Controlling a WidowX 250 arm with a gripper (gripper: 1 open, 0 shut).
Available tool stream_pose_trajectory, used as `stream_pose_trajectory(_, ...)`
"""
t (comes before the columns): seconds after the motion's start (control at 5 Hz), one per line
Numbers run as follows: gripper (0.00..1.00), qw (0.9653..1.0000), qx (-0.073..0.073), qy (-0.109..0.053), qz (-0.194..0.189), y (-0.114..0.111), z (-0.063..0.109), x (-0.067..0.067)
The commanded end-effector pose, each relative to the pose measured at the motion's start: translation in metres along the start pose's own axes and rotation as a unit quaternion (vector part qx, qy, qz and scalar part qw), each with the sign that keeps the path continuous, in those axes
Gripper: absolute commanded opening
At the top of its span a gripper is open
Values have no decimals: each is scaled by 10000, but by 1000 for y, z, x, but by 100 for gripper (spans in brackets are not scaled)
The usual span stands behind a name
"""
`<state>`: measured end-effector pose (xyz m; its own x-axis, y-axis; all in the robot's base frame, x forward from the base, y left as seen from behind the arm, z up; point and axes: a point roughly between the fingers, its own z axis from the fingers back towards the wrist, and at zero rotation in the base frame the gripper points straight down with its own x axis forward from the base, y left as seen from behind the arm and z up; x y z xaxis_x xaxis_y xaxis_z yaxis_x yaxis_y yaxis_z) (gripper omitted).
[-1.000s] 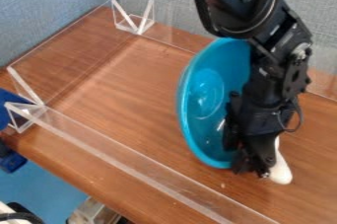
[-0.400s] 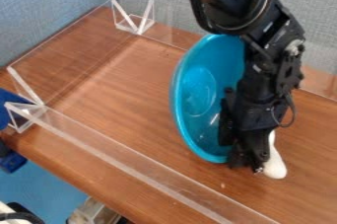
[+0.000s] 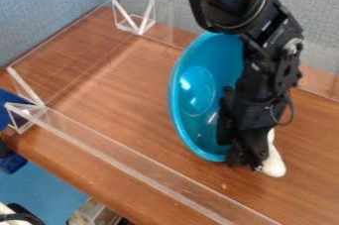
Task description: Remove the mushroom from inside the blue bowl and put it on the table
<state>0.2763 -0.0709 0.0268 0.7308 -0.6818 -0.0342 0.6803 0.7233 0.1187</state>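
The blue bowl (image 3: 201, 98) stands tipped up on its edge at the right of the table (image 3: 117, 78), its opening facing right. My gripper (image 3: 249, 153) reaches down in front of the bowl's lower right rim, and the black fingers look shut on that rim. A small cream-white lump (image 3: 273, 165) shows just right of the fingertips. It looks like the stem of the mushroom, but I cannot make out the cap. Nothing shows inside the bowl.
A low clear acrylic wall (image 3: 126, 155) runs along the front edge, close below the bowl. Triangular brackets stand at the left (image 3: 24, 112) and at the back corner (image 3: 134, 16). A blue backdrop rises behind the table.
The bowl has tipped further upright and its top rim has shifted a little left. The arm has followed it. The white lump has stayed by the fingertips.
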Motion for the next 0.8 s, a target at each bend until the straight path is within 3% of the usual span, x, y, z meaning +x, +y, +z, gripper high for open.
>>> stream_pose_trajectory(0.0, 0, 9993, 167, -302, 160, 13, 19, 3)
stream_pose_trajectory(0.6, 0, 9989, 198, -378, 201, 15, 25, 2)
